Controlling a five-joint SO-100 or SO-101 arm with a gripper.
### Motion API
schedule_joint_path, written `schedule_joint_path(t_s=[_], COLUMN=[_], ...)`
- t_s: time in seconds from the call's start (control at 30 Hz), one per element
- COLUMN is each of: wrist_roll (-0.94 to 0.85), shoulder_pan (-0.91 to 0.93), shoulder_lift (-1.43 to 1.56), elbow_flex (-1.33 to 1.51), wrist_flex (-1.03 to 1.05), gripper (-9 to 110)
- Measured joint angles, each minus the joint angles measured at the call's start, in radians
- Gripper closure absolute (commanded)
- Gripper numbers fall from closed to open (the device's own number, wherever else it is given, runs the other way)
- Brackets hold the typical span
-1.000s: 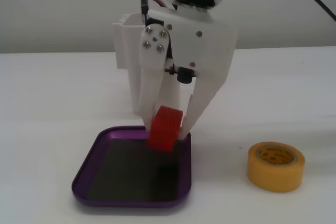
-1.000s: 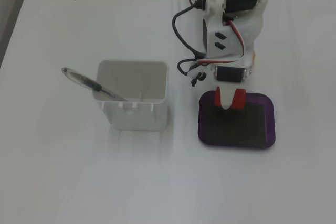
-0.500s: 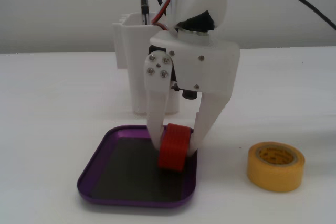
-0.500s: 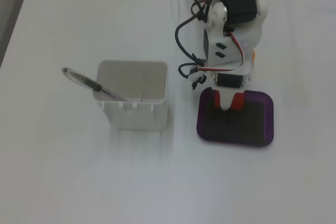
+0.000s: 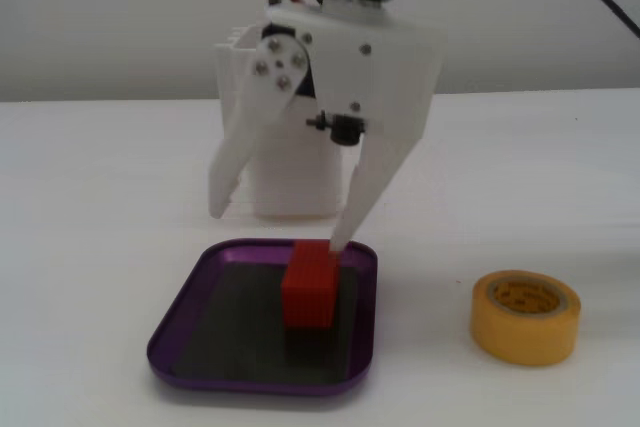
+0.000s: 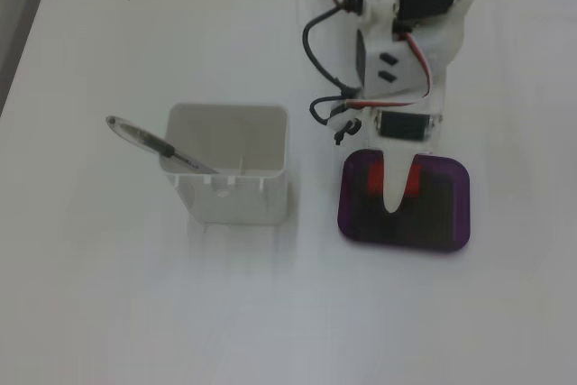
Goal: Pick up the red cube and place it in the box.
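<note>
Pen (image 6: 153, 142) leans out of the white container (image 6: 231, 173) at left centre of the top-down fixed view, tip inside, body over the left rim. In the front fixed view the container (image 5: 290, 182) stands behind the arm, centre frame. Gripper (image 5: 275, 230) hangs over the box (image 5: 190, 299), jaws spread wide apart, holding nothing; left finger is up off the tray, right fingertip just beside the red cube (image 5: 311, 284). Cube sits on the dark floor of the box, right half, upright. From above, box (image 6: 455, 223) is right of the container, cube (image 6: 373, 178) partly hidden by a finger. Yellow tape roll (image 5: 525, 315) lies lower right, well apart from the box.
</note>
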Motion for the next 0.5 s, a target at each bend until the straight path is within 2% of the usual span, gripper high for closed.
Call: schedule_joint_path(t_s=[0.23, 0.37, 0.5], wrist_roll=[0.009, -0.011, -0.046], shoulder_pan=[-0.017, -0.029, -0.067], shoulder_lift=[0.003, 0.08, 0.273], elbow_flex=[-0.357, -0.327, -0.146], wrist_flex=[0.351, 0.38, 0.383], gripper=[75, 75, 75])
